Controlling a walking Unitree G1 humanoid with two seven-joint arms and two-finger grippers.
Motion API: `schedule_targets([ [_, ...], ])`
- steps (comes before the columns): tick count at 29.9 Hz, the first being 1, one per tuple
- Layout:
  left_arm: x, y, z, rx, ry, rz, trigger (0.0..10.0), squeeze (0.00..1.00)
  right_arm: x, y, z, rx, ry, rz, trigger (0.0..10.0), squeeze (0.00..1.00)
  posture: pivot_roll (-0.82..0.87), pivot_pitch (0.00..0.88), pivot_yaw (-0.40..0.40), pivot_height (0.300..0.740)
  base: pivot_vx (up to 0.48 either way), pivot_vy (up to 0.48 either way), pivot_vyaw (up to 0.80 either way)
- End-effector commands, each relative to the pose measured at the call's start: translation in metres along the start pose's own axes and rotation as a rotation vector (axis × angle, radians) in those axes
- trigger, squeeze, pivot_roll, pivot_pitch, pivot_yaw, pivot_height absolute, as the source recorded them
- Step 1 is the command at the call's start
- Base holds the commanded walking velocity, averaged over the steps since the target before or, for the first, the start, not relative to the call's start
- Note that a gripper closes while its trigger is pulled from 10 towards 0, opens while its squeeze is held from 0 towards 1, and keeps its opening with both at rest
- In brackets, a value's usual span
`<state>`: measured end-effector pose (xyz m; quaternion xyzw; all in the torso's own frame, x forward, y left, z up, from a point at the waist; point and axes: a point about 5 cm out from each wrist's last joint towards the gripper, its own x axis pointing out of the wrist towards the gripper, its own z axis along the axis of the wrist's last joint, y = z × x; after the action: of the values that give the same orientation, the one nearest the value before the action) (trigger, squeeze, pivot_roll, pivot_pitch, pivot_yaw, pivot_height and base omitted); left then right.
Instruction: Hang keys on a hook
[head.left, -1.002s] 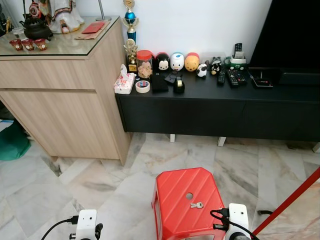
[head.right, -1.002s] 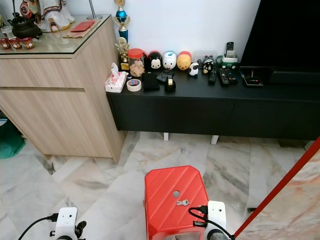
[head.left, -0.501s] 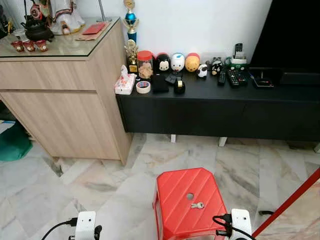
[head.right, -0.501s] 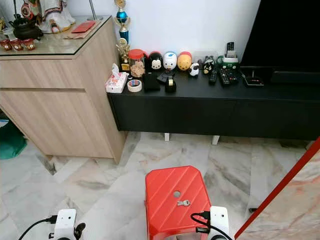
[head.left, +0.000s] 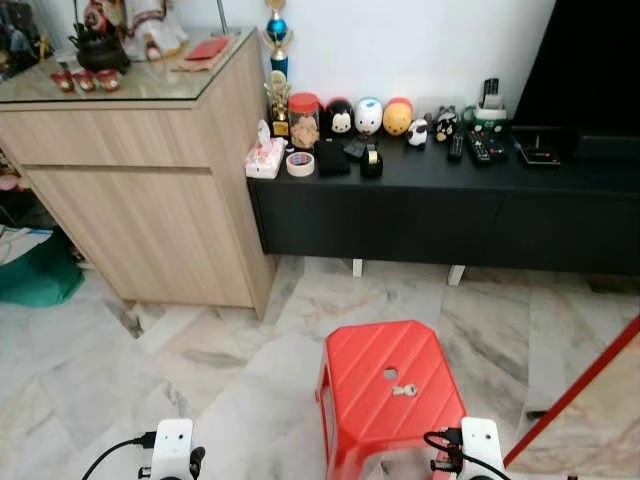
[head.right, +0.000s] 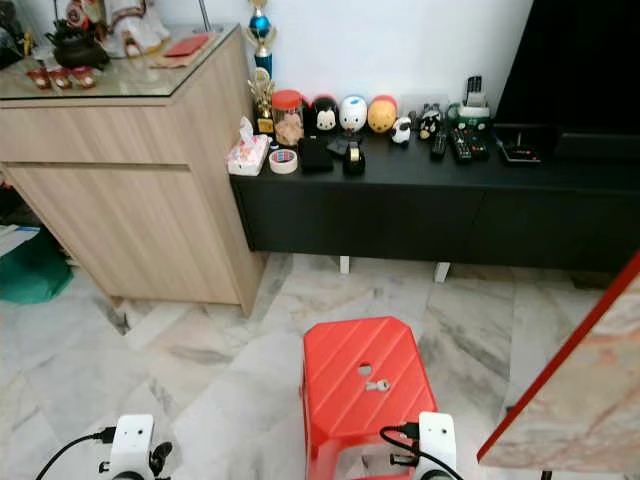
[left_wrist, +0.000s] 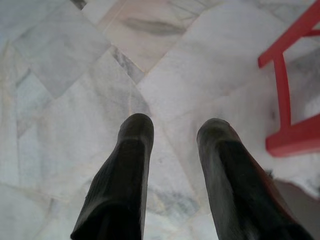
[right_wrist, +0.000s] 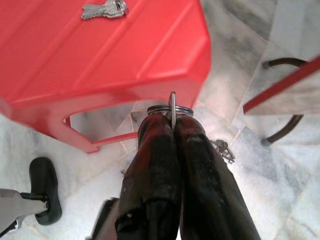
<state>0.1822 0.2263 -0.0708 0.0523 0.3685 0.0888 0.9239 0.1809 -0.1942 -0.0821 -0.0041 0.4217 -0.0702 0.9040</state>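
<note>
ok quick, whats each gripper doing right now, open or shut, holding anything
Left gripper: open, holding nothing, above the marble floor.
Right gripper: shut on a key ring, beside the red stool.

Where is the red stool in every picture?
Left eye view: red stool low down, right of middle, on the marble floor.
Right eye view: low down, near the middle.
Left wrist view: its leg frame, off to one side of the open left gripper.
Right wrist view: its top, beyond the right gripper pinching a key ring.
Shared landmark: the keys lying on the stool.
</note>
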Motion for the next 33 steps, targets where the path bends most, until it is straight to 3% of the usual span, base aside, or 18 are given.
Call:
schedule_targets([
  [1,0.0,0.004,-0.001,0.011,0.008,0.006,10.0,0.0,-0.001,0.001,-0.004,0.005,0.013,0.0,10.0,0.0,0.0,0.0,0.043,0.74,-0.266,0.0,0.0],
  [8,0.0,0.001,-0.001,0.006,0.007,0.003,10.0,0.0,-0.002,0.001,-0.007,0.004,0.018,0.002,10.0,0.0,0.0,0.0,0.037,0.74,-0.267,0.0,0.0],
  [27,0.001,0.002,0.003,-0.01,-0.015,0.013,10.0,0.0,0.001,0.004,0.003,0.01,0.004,0.005,10.0,0.0,0.01,0.0,0.023,0.74,0.0,0.0,0.0],
  [33,0.002,-0.002,0.006,-0.014,-0.024,0.008,10.0,0.0,0.002,0.001,0.005,0.005,0.0,0.003,10.0,0.0,0.01,0.0,0.018,0.74,0.0,-0.277,0.0],
])
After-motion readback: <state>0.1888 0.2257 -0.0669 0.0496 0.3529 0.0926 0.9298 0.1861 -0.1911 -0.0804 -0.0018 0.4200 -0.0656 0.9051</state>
